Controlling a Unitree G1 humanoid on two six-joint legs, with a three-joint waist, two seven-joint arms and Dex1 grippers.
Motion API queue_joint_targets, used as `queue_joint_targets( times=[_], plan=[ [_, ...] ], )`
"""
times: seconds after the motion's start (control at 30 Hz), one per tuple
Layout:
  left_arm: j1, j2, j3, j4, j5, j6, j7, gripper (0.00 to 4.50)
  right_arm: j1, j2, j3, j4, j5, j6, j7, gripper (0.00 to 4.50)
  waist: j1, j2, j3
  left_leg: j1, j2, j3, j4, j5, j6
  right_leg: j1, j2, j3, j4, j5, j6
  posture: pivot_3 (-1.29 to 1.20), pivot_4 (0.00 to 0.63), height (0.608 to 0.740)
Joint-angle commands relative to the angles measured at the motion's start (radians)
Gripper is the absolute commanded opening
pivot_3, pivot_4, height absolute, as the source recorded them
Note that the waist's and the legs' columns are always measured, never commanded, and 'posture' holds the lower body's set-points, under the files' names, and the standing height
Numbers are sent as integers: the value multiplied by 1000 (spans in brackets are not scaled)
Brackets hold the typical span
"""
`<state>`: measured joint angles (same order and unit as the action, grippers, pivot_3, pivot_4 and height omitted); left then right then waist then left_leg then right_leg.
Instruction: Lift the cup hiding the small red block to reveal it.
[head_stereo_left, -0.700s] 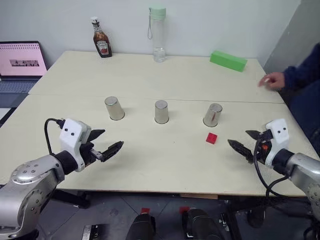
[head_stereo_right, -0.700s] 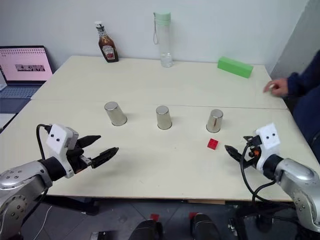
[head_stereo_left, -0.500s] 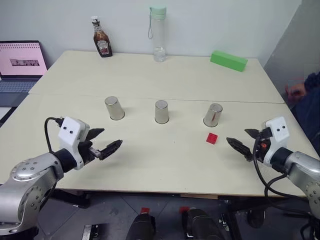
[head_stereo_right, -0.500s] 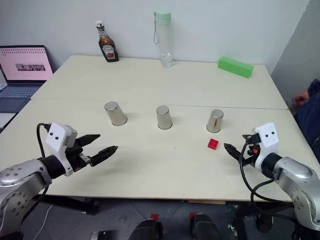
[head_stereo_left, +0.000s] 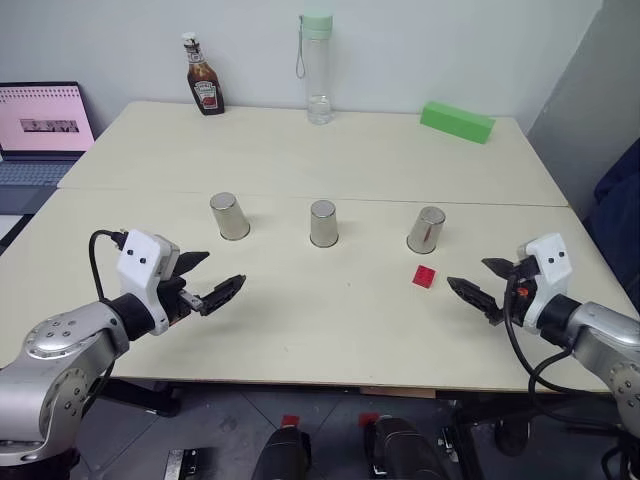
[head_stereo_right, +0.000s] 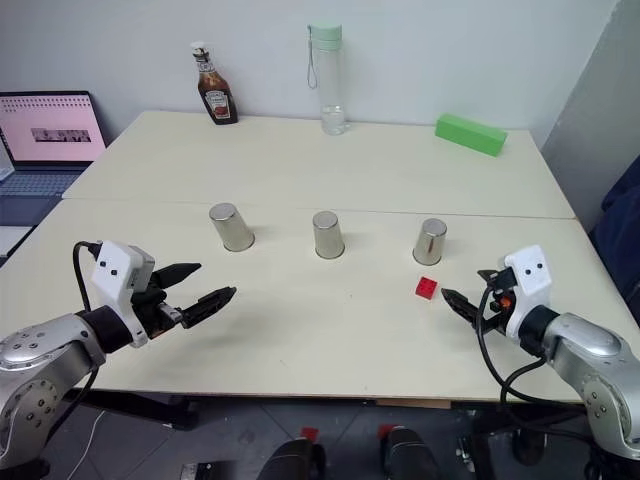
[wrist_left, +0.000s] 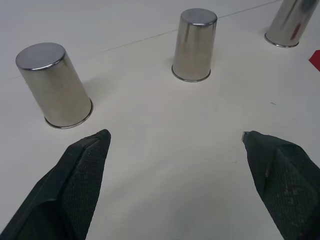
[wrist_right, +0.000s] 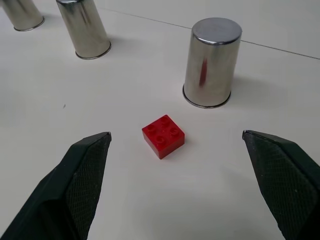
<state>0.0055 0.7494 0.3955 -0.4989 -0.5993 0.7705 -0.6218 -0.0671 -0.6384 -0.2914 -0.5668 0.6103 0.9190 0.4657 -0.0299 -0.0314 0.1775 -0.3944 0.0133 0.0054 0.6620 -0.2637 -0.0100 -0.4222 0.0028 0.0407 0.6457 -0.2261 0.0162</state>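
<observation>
The left gripper hovers with jaws spread wide, holding nothing, over bare table near the front edge. Three upturned cups stand well apart in a row: left cup, middle cup, right cup. The small red block lies uncovered at the right cup's 6 o'clock (studs up). The right gripper hovers at the block's 3 o'clock, jaws apart and empty. The ketchup bottle at the far edge has an unreadable label.

Left pincer, right pincer agape.
</observation>
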Motion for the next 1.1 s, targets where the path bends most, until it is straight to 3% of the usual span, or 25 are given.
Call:
queue_joint_targets(
  times=[0.03, 1.1],
  plan=[
    [2, 8, 13, -12, -1, -22, -7, 4500, -20, -3, -12, -12, 4, -24, -4, 4472, 0, 0, 0, 0, 0, 0, 0, 0, 0, 0, 0, 0, 0, 0, 0, 0, 150, 740],
    [-7, 19, 4, -1, 2, -25, -25, 4500, -36, 3, -11, 5, 6, -35, -13, 4472, 0, 0, 0, 0, 0, 0, 0, 0, 0, 0, 0, 0, 0, 0, 0, 0, 150, 740]
  ],
)
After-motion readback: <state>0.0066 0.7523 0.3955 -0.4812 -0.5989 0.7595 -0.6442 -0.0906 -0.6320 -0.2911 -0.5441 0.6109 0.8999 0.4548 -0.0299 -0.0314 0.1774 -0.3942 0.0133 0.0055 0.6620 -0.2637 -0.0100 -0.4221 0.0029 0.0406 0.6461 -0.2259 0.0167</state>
